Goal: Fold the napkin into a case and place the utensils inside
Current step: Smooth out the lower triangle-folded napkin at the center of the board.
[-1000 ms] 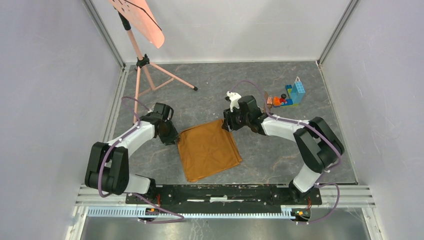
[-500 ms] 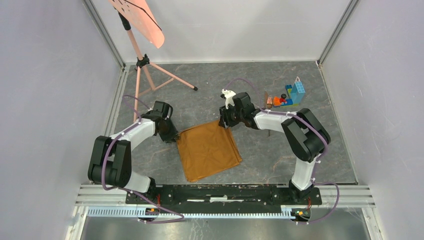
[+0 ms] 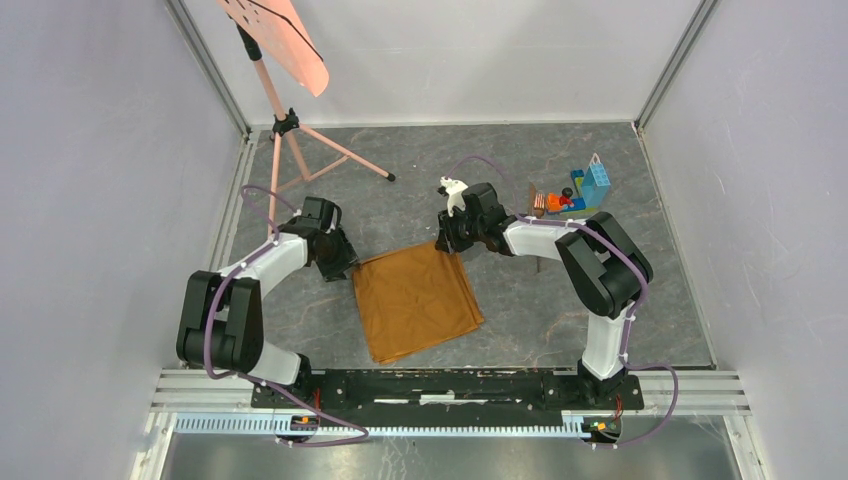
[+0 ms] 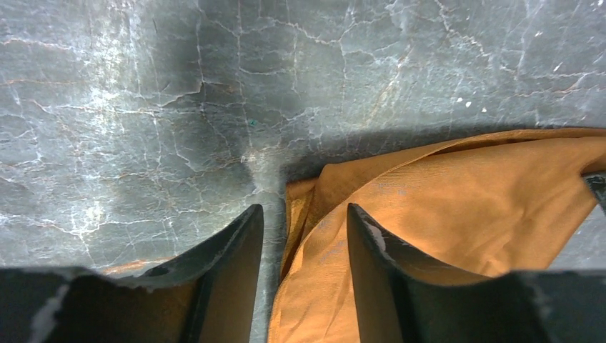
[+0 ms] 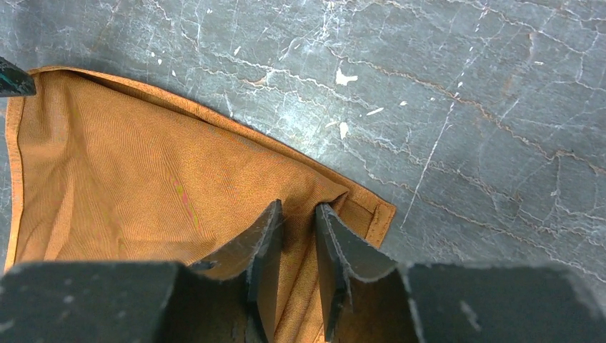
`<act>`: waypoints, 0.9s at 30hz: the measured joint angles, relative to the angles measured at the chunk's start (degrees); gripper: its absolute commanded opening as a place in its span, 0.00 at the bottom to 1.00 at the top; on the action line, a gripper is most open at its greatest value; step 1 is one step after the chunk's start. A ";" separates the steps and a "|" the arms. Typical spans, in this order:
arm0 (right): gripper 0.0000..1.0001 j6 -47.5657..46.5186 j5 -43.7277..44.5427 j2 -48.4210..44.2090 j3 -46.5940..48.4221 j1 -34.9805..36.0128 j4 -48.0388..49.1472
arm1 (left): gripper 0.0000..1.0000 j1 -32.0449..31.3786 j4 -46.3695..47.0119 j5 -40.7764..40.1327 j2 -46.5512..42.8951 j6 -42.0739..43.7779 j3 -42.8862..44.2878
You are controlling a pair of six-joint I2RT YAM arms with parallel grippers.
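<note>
The left fingers stand apart astride one corner of the napkin, which lies on the desk between the two arms. Its hem runs up the gap between them and the cloth spreads off to their right. The right fingers stand nearly together over the next corner along the far edge, with cloth in the slit and the napkin stretching to their left; I cannot tell whether they pinch it.
</note>
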 measured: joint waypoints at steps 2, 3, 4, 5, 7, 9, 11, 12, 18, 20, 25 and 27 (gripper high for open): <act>0.26 0.02 -0.04 0.00 0.00 0.00 0.00 | 0.54 0.02 0.09 0.00 0.00 0.02 0.46; 0.24 0.04 -0.04 0.02 0.00 -0.02 0.02 | 0.53 0.04 0.13 0.00 0.00 0.02 0.59; 0.23 0.11 -0.07 0.02 0.00 -0.04 0.00 | 0.51 0.04 0.13 -0.02 0.02 0.02 0.72; 0.23 0.15 -0.11 0.04 0.00 -0.04 0.00 | 0.49 0.04 0.04 -0.07 0.28 0.02 1.07; 0.22 0.31 -0.24 0.04 0.00 -0.07 0.04 | 0.47 0.04 0.09 -0.07 1.27 0.04 1.92; 0.20 0.39 -0.35 0.04 0.00 -0.07 0.09 | 0.47 0.04 0.42 -0.02 2.29 0.07 2.36; 0.16 0.44 -0.52 0.04 0.00 -0.15 0.26 | 0.47 0.04 0.59 0.00 3.08 0.09 2.40; 0.14 0.52 -0.63 0.04 0.00 -0.15 0.39 | 0.46 0.04 0.59 -0.02 3.30 0.09 2.40; 0.02 1.01 -1.09 0.04 0.00 -0.31 0.63 | 0.34 0.15 0.42 -1.55 4.04 0.20 3.34; 0.00 1.55 -1.11 0.00 -0.02 -0.44 1.16 | 0.30 0.39 0.33 -2.12 4.59 0.48 4.02; 0.00 3.10 -1.36 -1.38 -1.57 -1.36 3.15 | 0.24 0.90 0.20 -4.15 6.34 1.20 4.66; 0.00 3.63 -1.31 -2.16 -2.27 -1.66 3.65 | 0.24 0.98 0.04 -4.72 6.99 1.38 4.66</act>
